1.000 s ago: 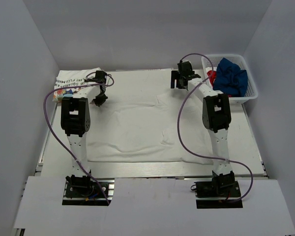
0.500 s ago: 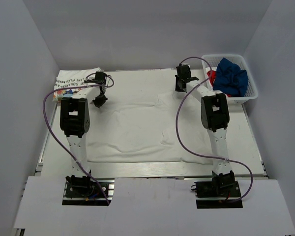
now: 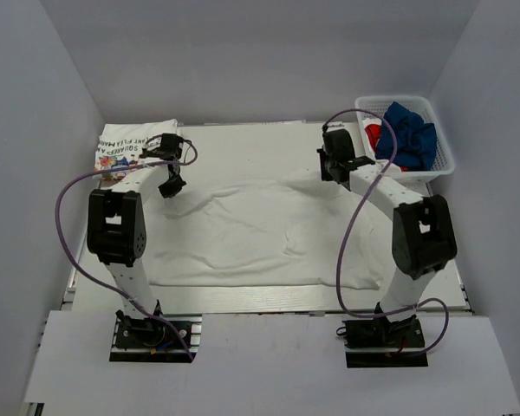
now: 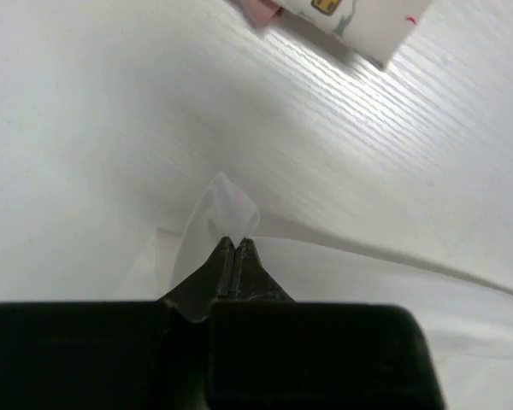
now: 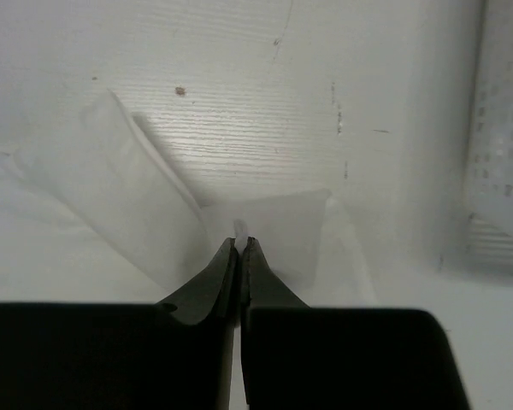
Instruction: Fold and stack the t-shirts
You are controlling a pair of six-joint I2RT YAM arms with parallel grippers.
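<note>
- Your left gripper (image 4: pixel 237 244) is closed. Its two fingers are pressed together on a thin fold of the plain white t-shirt (image 4: pixel 225 205), and a small flap of that cloth stands up just past the tips.
- Your right gripper (image 5: pixel 240 245) is closed in the same way. It pinches another edge of the same shirt, with thin, half-transparent cloth fanning out on both sides of the tips.
- In the top view, the left gripper has the shirt at its far left part and the right gripper has it at its far right part. The two are well apart, one at each end of the shirt's far edge.
- The rest of the shirt lies spread and wrinkled over the middle of the tabletop (image 3: pixel 251 140). Its near hem runs along close to the tabletop's near edge.
- The printed t-shirt (image 3: pixel 126 146) sits folded in the far left corner of the tabletop, near your left gripper and apart from the spread shirt. You can see its black lettering and coloured print on top.
- The basket (image 3: pixel 425 173) stands at the far right, just beside your right gripper.
- In the basket the navy t-shirt (image 3: pixel 412 130) lies bunched up. The red-and-white t-shirt (image 3: pixel 374 134) shows at its left side.
</note>
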